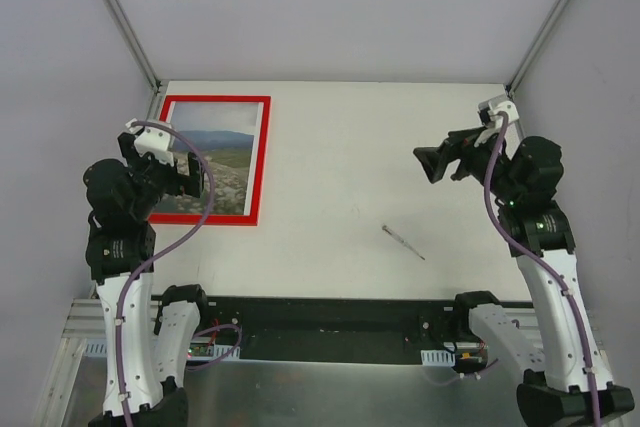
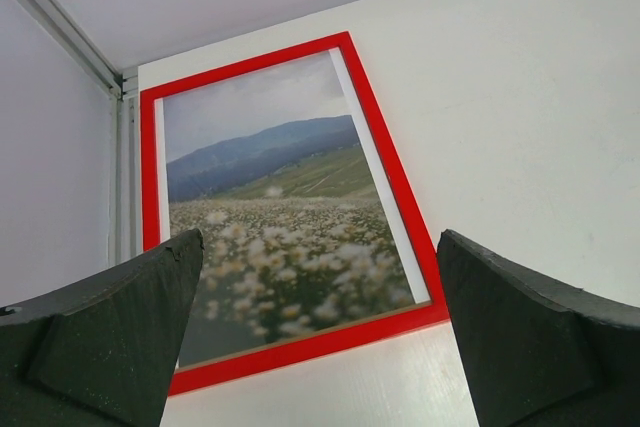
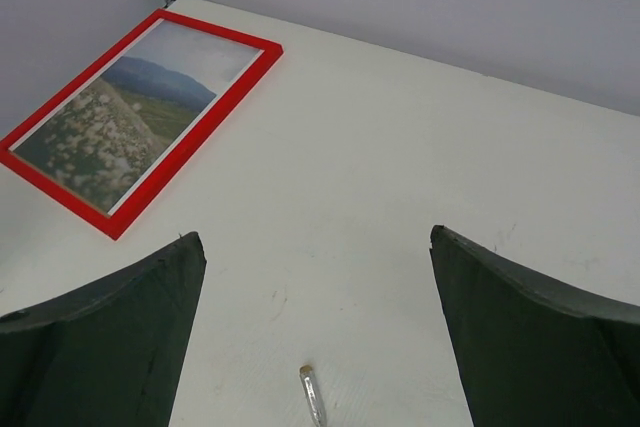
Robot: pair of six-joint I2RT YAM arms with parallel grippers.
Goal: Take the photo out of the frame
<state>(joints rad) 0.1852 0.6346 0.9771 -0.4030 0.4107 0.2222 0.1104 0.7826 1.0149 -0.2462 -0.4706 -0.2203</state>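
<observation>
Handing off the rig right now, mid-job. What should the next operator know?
Left gripper: open, empty, over the near end of the frame.
Right gripper: open, empty, above the right side of the table.
The frame lies flat, face up, far left corner, photo inside.
Thin tool loose on the table, right of centre.
Done: nothing yet. Left: open the frame, take the photo out.

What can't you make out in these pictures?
- Frame: much of its left edge, top view, covered by the left gripper; its back faces down everywhere.
- Thin stick: too small to identify in the top view; cut off by the right wrist view's bottom edge.
</observation>
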